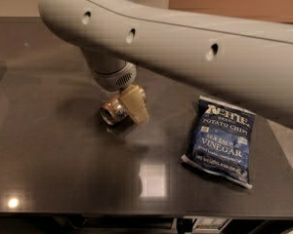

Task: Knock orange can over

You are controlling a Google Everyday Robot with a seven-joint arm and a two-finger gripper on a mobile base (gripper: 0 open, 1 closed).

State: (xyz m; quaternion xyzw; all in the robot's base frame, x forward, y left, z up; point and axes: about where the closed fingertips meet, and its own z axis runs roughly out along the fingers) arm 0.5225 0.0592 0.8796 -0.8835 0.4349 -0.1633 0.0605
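- thick, smooth, pale grey arm [185, 48] with three small dark round holes
- grey ribbed wrist [115, 74]
- tan, blocky tool [133, 105] just below the wrist
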